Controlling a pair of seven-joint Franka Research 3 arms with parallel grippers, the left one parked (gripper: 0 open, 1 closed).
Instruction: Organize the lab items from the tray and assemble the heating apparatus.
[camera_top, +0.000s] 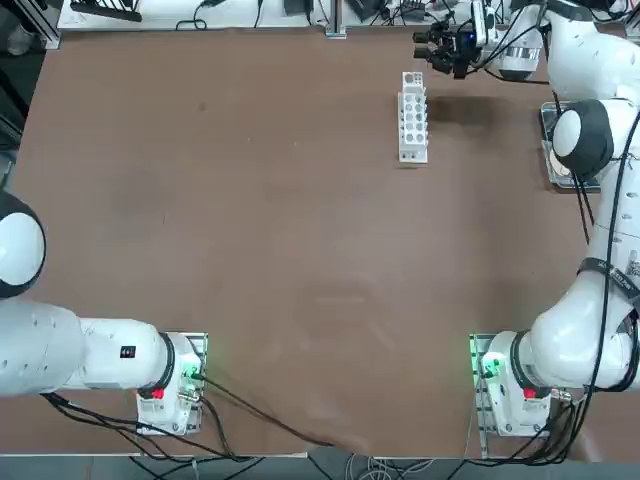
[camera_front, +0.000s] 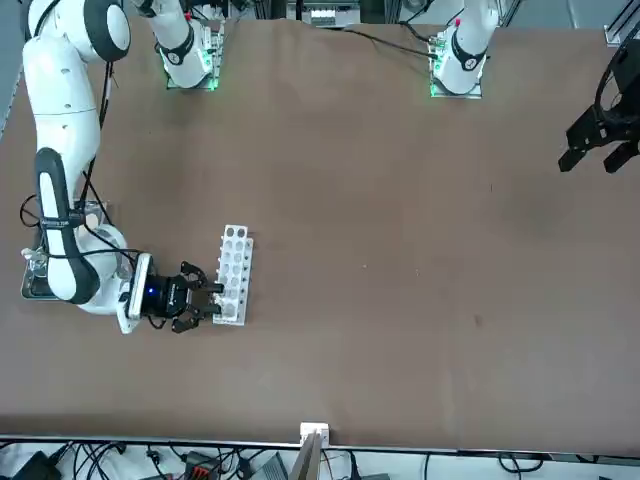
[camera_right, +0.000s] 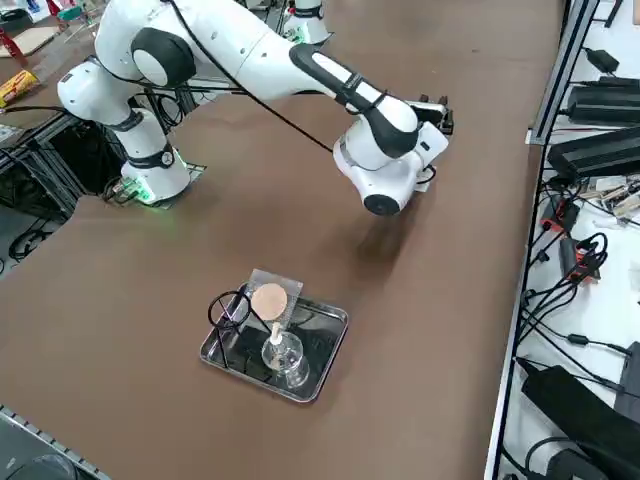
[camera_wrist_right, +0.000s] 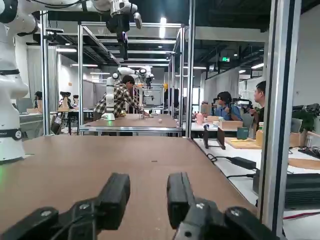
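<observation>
The tray (camera_right: 334, 320) sits in the lower middle of the table in the right side view. It holds a small clear glass burner (camera_right: 285, 358), a black wire stand (camera_right: 228, 310) and a round tan disc (camera_right: 268, 300) on a square mesh. In the top view the arm covers most of the tray (camera_top: 549, 120). My right gripper (camera_top: 432, 45) is raised at the table's far side, pointing sideways, just beyond the far end of the white rack (camera_top: 413, 118). In the right wrist view my gripper (camera_wrist_right: 147, 192) has its fingers (camera_wrist_right: 115, 195) apart with nothing between them.
The white holed rack (camera_front: 234, 272) lies flat with the gripper (camera_front: 210, 300) at its end. Brown tabletop stretches across the middle and left. Cables and equipment line the far table edge (camera_top: 330, 28).
</observation>
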